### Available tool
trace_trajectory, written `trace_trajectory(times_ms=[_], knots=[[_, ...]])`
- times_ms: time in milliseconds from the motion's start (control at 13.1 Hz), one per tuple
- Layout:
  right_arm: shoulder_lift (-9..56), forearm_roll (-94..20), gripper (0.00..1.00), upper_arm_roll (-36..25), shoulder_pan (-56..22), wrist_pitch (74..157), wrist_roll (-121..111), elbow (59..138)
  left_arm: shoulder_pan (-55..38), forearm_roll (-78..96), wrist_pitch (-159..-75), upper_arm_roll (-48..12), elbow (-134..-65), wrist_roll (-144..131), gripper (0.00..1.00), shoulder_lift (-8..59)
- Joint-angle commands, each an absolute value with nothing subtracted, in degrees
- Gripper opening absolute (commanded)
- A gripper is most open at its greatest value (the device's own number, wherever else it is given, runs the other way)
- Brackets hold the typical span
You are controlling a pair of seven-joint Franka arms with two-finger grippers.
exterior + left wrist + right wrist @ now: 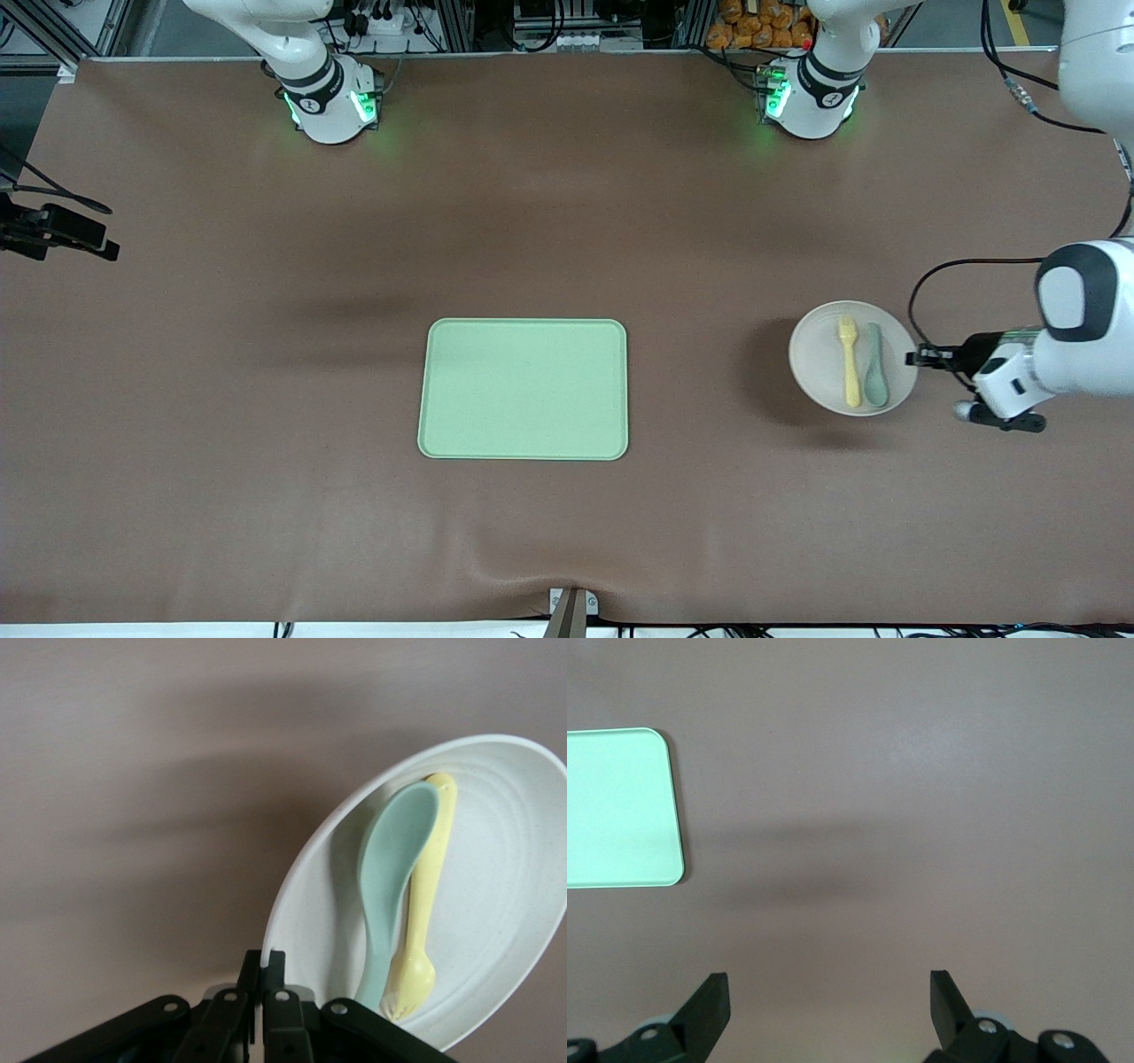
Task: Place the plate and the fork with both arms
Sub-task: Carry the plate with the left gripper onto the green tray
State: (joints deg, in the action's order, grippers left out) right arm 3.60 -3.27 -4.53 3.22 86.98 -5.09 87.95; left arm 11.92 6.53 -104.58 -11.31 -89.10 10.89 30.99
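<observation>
Left pincer [912, 358]: you've got it clamped shut on the rim of the plate [852, 358], biting the edge at the plate's 3 o'clock in the front view. The big shadow thrown toward the tray says the plate is up off the surface.

Plate: cream, round, hanging over the left arm's end of the surface, well apart from the tray. In the left wrist view it sits tilted against the pincer fingers [270, 970].

Fork [850, 361]: pale yellow, lying in the plate, long axis running 12 to 6 in the front view, tines at 12. It lies right alongside the grey-green spoon [875, 365], looks like touching.

Right pincer [829, 992]: jaws wide apart, holding nothing, hovering over bare surface at the far left edge in the front view, well away from the tray. This arm is just waiting.

Tray [524, 389]: pale green, mid-surface, nothing on it.

Key relation: from your loaded pincer the tray lies at 9 o'clock in the front view, so I'd guess the carry is basically a straight sideways run.

Watch out: with that tilt the fork and spoon could slide, so keep it level-ish.
</observation>
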Motion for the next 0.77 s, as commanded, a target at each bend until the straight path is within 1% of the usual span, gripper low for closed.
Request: trace_trajectory(times_ms=[0, 459, 689], knots=[[3.87, -3.08, 1.0, -4.48, 3.25, 87.01, -4.48, 87.45, 5.04, 7.82, -103.09, -10.72, -86.06, 5.03, 0.0, 31.55], [3.96, -3.16, 1.0, -4.48, 3.16, 87.01, -4.48, 87.45, -8.07, 10.98, -104.41, -10.72, -77.01, -8.68, 0.0, 38.13], [3.96, -3.08, 1.0, -4.48, 3.16, 86.92, -4.48, 87.45, -12.21, 13.71, -110.9, -10.63, -75.5, -13.35, 0.0, 41.47]])
